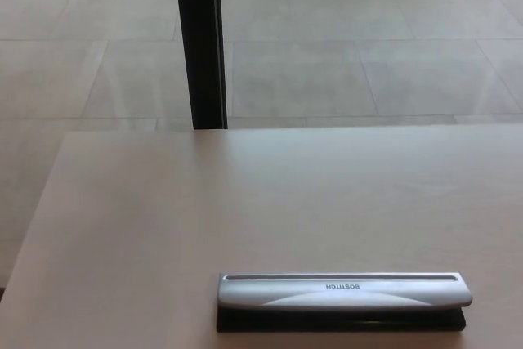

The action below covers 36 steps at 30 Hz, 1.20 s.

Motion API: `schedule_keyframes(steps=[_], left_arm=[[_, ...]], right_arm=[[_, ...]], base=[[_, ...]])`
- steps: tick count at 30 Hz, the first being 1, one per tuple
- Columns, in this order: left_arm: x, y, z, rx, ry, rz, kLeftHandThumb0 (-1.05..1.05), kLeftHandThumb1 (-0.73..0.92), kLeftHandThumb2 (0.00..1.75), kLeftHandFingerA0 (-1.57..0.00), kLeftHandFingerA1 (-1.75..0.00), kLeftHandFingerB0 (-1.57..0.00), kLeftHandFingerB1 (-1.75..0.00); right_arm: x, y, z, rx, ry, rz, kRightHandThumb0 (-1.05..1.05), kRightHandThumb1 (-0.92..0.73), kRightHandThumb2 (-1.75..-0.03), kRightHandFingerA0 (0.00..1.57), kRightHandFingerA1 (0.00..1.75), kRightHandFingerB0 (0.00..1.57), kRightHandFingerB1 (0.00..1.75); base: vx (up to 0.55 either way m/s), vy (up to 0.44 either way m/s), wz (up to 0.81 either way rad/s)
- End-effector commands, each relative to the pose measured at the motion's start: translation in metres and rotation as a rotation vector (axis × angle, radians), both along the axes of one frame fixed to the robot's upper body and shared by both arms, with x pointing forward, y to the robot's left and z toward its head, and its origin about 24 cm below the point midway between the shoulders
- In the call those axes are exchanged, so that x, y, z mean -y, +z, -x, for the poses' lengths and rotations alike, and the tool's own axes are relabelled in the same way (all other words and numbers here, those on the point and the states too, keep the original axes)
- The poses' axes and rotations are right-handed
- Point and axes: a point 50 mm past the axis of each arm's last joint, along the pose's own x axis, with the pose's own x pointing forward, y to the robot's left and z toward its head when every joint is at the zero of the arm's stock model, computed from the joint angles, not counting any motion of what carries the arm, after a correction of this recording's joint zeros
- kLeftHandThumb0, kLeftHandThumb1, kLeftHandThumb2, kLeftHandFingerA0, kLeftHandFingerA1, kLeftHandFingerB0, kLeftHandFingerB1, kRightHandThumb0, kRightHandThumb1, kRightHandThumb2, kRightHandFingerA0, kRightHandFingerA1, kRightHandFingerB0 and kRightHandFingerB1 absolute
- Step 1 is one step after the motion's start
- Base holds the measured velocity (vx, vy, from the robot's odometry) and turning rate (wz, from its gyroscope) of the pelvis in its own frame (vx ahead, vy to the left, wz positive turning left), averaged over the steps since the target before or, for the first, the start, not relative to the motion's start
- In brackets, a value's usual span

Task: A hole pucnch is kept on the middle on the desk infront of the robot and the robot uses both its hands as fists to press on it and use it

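Note:
A long silver hole punch [343, 292] with a black base lies flat near the front edge of the pale wooden desk [245, 202], slightly right of centre. Its lever arm runs left to right and carries small dark lettering in the middle. Neither of my hands shows in the head view.
A black vertical post [200, 38] stands behind the desk's far edge, left of centre. Beyond the desk lies a light tiled floor [368, 38]. The desk's left edge slants from the far left corner toward the front.

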Motion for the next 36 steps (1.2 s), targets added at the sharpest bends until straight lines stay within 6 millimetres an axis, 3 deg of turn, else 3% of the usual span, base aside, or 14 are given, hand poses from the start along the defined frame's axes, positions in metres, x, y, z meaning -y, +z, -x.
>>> schedule_keyframes(steps=[1, 10, 12, 14, 17, 21, 23, 24, 25, 26, 27, 30, 31, 36], left_arm=[[-0.02, 0.018, -0.007, 0.223, 0.219, -0.093, -0.42, 0.13, 1.25, -1.35, -1.46, -1.04, -0.98], [-0.047, 0.074, -0.102, 0.604, 0.256, -0.193, -0.73, 0.14, 1.14, -1.26, -1.58, -1.06, -1.31], [-0.048, 0.1, -0.129, 0.759, 0.222, -0.249, -0.8, 0.22, 1.07, -1.44, -1.49, -1.33, -1.24], [-0.049, 0.125, -0.153, 0.871, 0.228, -0.297, -0.93, 0.37, 1.03, -1.34, -1.45, -1.03, -1.08], [-0.042, 0.19, -0.195, 1.143, 0.237, -0.342, -0.98, 0.45, 0.78, -1.36, -1.45, -1.12, -0.87], [-0.031, 0.244, -0.219, 1.321, 0.146, -0.37, -1.05, 0.38, 1.02, -1.44, -1.29, -1.26, -0.81], [-0.016, 0.276, -0.227, 1.417, 0.101, -0.373, -1.03, 0.47, 0.6, -1.49, -1.1, -1.31, -0.69], [-0.007, 0.291, -0.23, 1.451, 0.091, -0.388, -0.93, 0.43, 0.68, -1.48, -1.14, -1.23, -0.72], [0.004, 0.307, -0.234, 1.494, 0.054, -0.413, -0.83, 0.4, 0.79, -1.39, -1.22, -1.14, -0.75], [0.027, 0.329, -0.238, 1.576, -0.043, -0.422, -0.5, 0.35, 1.03, -1.33, -1.32, -0.96, -0.93], [0.046, 0.342, -0.241, 1.639, -0.117, -0.414, -0.49, 0.52, 0.86, -1.07, -1.54, -0.84, -1.02], [0.064, 0.349, -0.244, 1.688, -0.234, -0.406, -0.39, 0.61, 0.84, -0.98, -1.61, -0.76, -1.18], [0.08, 0.352, -0.247, 1.705, -0.276, -0.383, -0.23, 0.6, 0.95, -0.95, -1.75, -0.74, -1.28], [0.151, 0.352, -0.261, 1.713, -0.583, -0.224, -0.05, 0.71, 1.06, -0.93, -1.75, -0.7, -1.32]], right_arm=[[0.037, 0.027, 0.001, 0.193, -0.359, 0.115, -0.39, -0.84, -0.67, 0.93, 1.65, 0.73, 0.7], [0.076, 0.096, -0.064, 0.57, -0.525, 0.223, -0.41, -0.85, -0.71, 0.9, 1.74, 0.67, 0.76], [0.083, 0.118, -0.081, 0.693, -0.525, 0.238, -0.41, -0.85, -0.72, 0.93, 1.71, 0.65, 0.76], [0.087, 0.139, -0.095, 0.78, -0.486, 0.276, -0.43, -0.84, -0.73, 0.94, 1.68, 0.62, 0.76], [0.091, 0.191, -0.124, 0.941, -0.436, 0.375, -0.48, -0.81, -0.71, 0.98, 1.74, 0.68, 0.91], [0.082, 0.235, -0.146, 1.069, -0.347, 0.467, -0.52, -0.89, -0.66, 1.02, 1.75, 0.63, 1.05], [0.075, 0.258, -0.155, 1.164, -0.269, 0.484, -0.59, -0.8, -0.75, 1.12, 1.75, 0.7, 1.09], [0.069, 0.268, -0.16, 1.201, -0.224, 0.487, -0.64, -0.6, -1.1, 1.38, 1.46, 0.75, 0.97], [0.061, 0.28, -0.165, 1.241, -0.18, 0.5, -0.66, -0.83, -0.71, 1.14, 1.7, 0.75, 1.02], [0.046, 0.298, -0.171, 1.32, -0.128, 0.498, -0.61, -0.61, -1.11, 1.39, 1.43, 0.78, 0.87], [0.033, 0.31, -0.174, 1.363, -0.082, 0.493, -0.61, -0.58, -1.08, 1.35, 1.41, 0.78, 0.85], [0.02, 0.322, -0.177, 1.391, -0.034, 0.494, -0.61, -0.6, -1.1, 1.37, 1.42, 0.78, 0.85], [0.008, 0.326, -0.178, 1.416, 0.051, 0.504, -0.54, -0.77, -0.71, 1.07, 1.72, 0.76, 0.89], [-0.066, 0.324, -0.177, 1.443, 0.506, 0.395, -0.37, -0.69, -0.77, 1.02, 1.68, 0.85, 0.92]], base=[[0.0, 0.0, 0.0], [0.0, 0.0, 0.0], [0.0, 0.0, 0.0], [0.0, 0.0, 0.0], [0.0, 0.0, 0.0], [0.0, 0.0, 0.0], [0.0, 0.0, 0.0], [0.0, 0.0, 0.0], [0.0, 0.0, 0.0], [0.0, 0.0, 0.0], [0.0, 0.0, 0.0], [0.0, 0.0, 0.0], [0.0, 0.0, 0.0], [0.0, 0.0, 0.0]])
